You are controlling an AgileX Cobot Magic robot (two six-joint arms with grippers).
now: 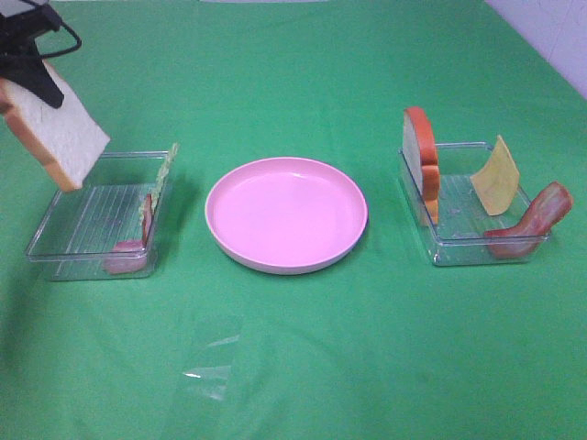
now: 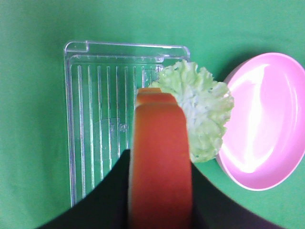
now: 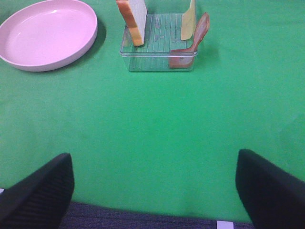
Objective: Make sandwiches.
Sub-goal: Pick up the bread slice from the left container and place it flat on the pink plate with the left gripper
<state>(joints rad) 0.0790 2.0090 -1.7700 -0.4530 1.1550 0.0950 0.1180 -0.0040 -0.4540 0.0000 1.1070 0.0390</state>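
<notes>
Now the left gripper (image 1: pixel 37 78) clamps a bread slice (image 1: pixel 60 133) above the tabletop's (image 1: pixel 293 367) left edge, probably due next for the central pink plate (image 1: pixel 286 215); the right gripper (image 3: pixel 155 188) gapes empty.

Open cloth (image 1: pixel 293 367) around pink plate (image 1: pixel 286 215) — upright lettuce (image 2: pixel 202 114) in left tray (image 1: pixel 55 247), bread slice (image 1: pixel 420 160), cheese (image 1: pixel 496 176), bacon (image 1: pixel 532 220) in right tray (image 1: pixel 459 252)
</notes>
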